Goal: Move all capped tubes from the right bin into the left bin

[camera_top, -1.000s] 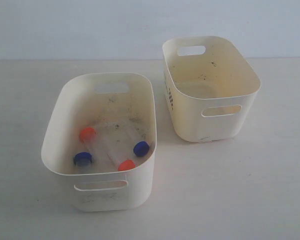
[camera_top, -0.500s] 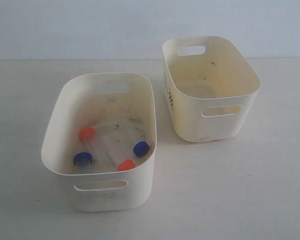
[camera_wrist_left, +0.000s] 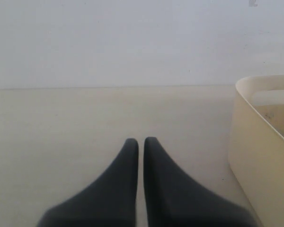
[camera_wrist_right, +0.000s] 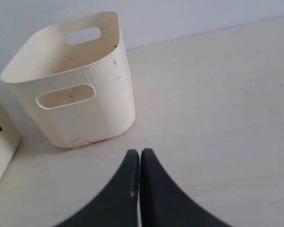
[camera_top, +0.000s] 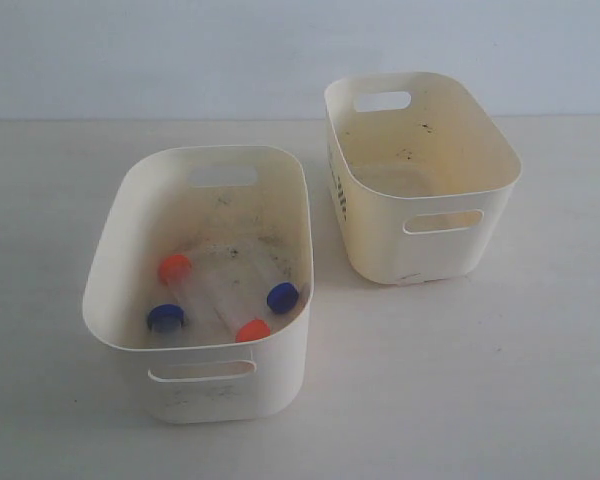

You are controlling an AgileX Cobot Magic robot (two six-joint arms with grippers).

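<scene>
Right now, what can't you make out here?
Exterior view: both arms are out of frame; the left gripper and right gripper show only in wrist views, cut by the bottom edge.
Exterior view: the front wall of the right bin hides its near floor.
Exterior view: the clear bodies of the capped tubes blur into the grimy floor of the left bin, whose near wall hides two tubes' ends.

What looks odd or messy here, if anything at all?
Nothing is spilled or broken. The only oddity is grime: dark specks on the inner walls of the left bin and the right bin. The four capped tubes lie jumbled in the left bin.
</scene>
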